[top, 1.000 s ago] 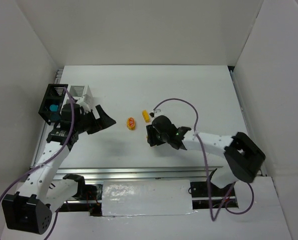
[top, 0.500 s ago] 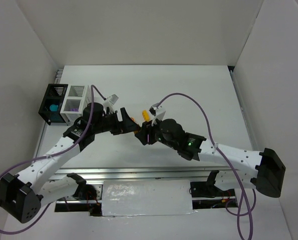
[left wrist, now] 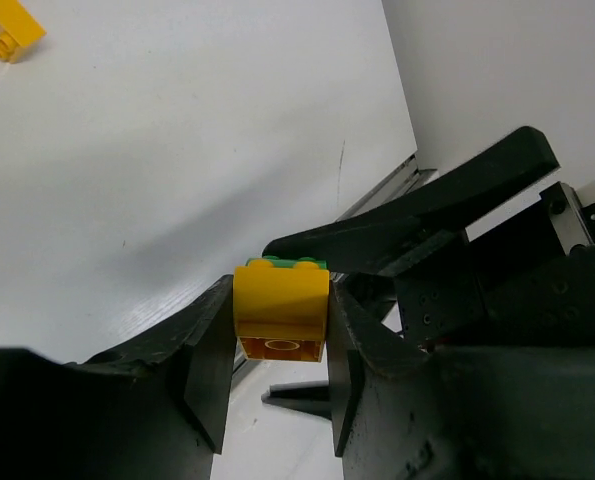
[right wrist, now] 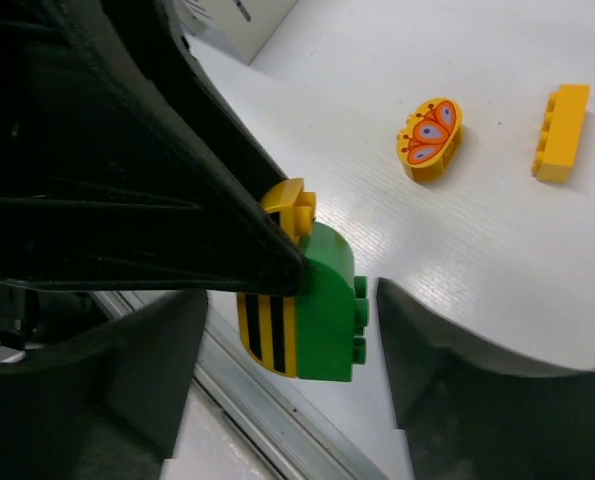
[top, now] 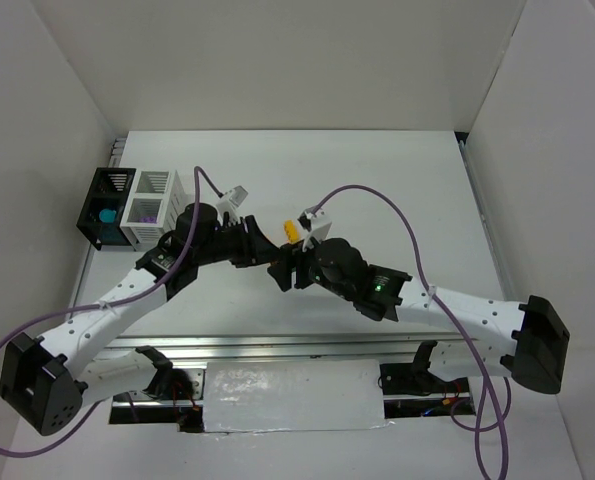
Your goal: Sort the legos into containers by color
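Mid-table, my left gripper (top: 269,250) is clamped on a yellow-and-green lego (left wrist: 282,308), squeezing its two yellow side faces. My right gripper (top: 281,272) stands around the same piece with its jaws parted, a sliver of gap showing on either side. The two tools meet nose to nose above the table (top: 377,180), the lego held clear of it between them.

I read this as a hand-over, with the left arm as the carrier. The move ahead turns on one relation. The black container (top: 102,190) and the white container (top: 153,185) sit together at the table's far left edge, behind my left wrist and well apart from the lego. That puts the left arm much the nearer, while the right would have to reach across it. The lego's green, striped end points down toward the near rail in the right wrist view, so my right jaws should back straight off before the left swings away.

A teal piece (top: 106,214) lies in the black container and something purple (top: 149,212) in the white. Which of the two suits yellow and green I cannot tell from here. A yellow brick (right wrist: 560,132) and an orange oval piece (right wrist: 429,138) wait on the table just beyond.
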`<state>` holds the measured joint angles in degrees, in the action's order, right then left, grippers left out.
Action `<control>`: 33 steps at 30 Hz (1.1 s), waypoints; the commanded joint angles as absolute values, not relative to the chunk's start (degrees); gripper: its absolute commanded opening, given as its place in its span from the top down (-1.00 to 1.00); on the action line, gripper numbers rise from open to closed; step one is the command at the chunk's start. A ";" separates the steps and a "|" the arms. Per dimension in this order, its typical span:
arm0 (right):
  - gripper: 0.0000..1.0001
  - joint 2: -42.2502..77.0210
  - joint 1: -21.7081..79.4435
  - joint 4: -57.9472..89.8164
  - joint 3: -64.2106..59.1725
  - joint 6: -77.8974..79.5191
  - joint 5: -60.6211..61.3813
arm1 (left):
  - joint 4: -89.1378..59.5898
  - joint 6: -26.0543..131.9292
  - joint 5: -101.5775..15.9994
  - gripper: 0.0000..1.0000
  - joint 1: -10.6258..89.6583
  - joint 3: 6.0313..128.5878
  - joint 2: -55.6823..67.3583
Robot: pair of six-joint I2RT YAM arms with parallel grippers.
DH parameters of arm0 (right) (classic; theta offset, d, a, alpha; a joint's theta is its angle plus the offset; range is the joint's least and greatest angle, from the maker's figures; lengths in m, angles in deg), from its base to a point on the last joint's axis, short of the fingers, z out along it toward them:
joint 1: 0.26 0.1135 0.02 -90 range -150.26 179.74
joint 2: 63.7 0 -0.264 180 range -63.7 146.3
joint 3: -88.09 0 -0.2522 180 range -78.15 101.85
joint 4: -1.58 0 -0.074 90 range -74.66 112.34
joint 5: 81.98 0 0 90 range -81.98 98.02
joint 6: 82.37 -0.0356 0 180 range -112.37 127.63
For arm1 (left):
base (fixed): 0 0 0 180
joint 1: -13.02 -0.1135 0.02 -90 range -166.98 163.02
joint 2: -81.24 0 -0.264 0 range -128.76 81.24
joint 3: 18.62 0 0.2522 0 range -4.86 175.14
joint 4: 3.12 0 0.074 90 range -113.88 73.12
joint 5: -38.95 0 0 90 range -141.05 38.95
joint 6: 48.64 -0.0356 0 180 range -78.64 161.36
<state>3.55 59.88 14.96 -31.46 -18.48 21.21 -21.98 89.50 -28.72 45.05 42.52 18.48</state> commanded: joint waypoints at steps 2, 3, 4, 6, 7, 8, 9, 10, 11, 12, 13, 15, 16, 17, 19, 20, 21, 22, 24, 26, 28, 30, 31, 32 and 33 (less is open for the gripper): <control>-0.98 0.39 60.21 12.35 -29.81 -20.76 18.67 | -16.97 85.93 -25.22 1.00 45.36 44.71 18.49; -0.99 -0.23 59.95 12.79 -29.90 -20.76 16.92 | -15.66 85.14 -24.95 1.00 45.36 44.97 18.75; -0.99 -1.02 58.90 13.23 -30.08 -20.33 14.64 | -15.65 84.26 -24.51 1.00 45.27 45.67 19.36; -0.99 -4.27 57.41 14.54 -30.43 -19.28 8.41 | -15.30 80.83 -20.15 1.00 45.19 46.46 20.24; -1.00 -5.76 54.53 14.90 -31.39 -18.49 4.63 | -13.82 78.82 -17.59 1.00 45.10 46.82 21.12; -0.99 -8.82 52.50 14.90 -32.00 -18.13 -4.98 | -12.58 77.93 -11.56 1.00 45.10 46.91 21.65; -0.99 -10.42 50.30 14.55 -33.40 -18.13 -10.64 | -9.96 77.31 -8.80 1.00 45.10 46.56 22.70; -0.99 -11.91 48.19 13.94 -33.94 -18.21 -16.01 | -7.93 76.87 -5.73 1.00 45.10 46.21 22.71; -0.98 -14.19 45.47 13.67 -34.12 -18.13 -23.98 | -5.39 76.78 0.13 1.00 45.10 45.60 24.10; -0.97 -14.91 45.01 14.37 -33.34 -17.95 -26.23 | -0.75 77.13 1.76 1.00 45.10 44.11 25.94; -0.95 -15.79 45.00 14.89 -32.55 -16.91 -28.08 | 1.21 78.09 2.64 1.00 45.10 43.40 27.00; -0.91 -15.97 45.00 17.09 -30.97 -16.81 -31.08 | 4.29 78.97 3.79 1.00 45.10 41.82 29.46; -0.85 -15.97 45.00 17.10 -30.43 -17.24 -31.00 | 5.87 79.41 4.40 1.00 45.10 41.72 29.91; -0.82 -16.06 45.00 17.01 -30.43 -17.51 -31.00 | 6.67 79.76 5.02 1.00 45.18 41.64 30.18; -0.59 -15.71 45.01 16.22 -30.17 -18.12 -31.27 | 8.16 80.99 5.99 1.00 45.18 41.46 30.09; -0.53 -15.45 45.00 15.61 -29.99 -18.65 -31.96 | 8.00 81.00 5.99 1.00 45.18 41.55 30.00; -0.38 -15.18 45.00 15.52 -29.99 -19.00 -32.84 | 8.00 81.17 6.16 1.00 45.27 41.46 29.57; -0.30 -14.74 45.09 14.99 -29.99 -19.88 -34.85 | 8.00 81.43 6.17 1.00 45.27 41.37 29.39; -0.27 -14.65 45.00 11.83 -30.25 -21.02 -35.83 | 7.82 81.87 5.82 1.00 45.27 41.20 28.77; -0.28 -14.74 45.00 9.64 -30.60 -22.25 -36.54 | 7.82 82.14 5.73 1.00 45.36 41.20 27.99; -0.28 -14.48 45.09 8.58 -30.43 -22.96 -37.24 | 6.77 82.05 5.20 1.00 45.45 41.46 27.20; -0.27 -13.95 45.35 8.40 -30.17 -23.22 -37.16 | 6.42 81.88 4.85 1.00 45.45 41.72 26.75; -0.26 -13.69 45.53 8.13 -30.16 -23.14 -36.98 | 6.33 81.96 4.67 1.00 45.45 41.81 26.49; -0.16 -13.34 45.71 8.22 -29.99 -22.96 -36.63 | 6.76 82.31 4.67 1.00 45.54 41.81 26.05; -0.06 -12.99 45.88 8.39 -29.90 -22.70 -36.28 | 7.11 82.49 4.67 1.00 45.54 41.81 25.87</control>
<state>-13.48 45.10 13.14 -32.02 -21.98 -34.59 3.98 82.42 4.56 45.20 41.12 26.72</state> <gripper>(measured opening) 0.571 0.477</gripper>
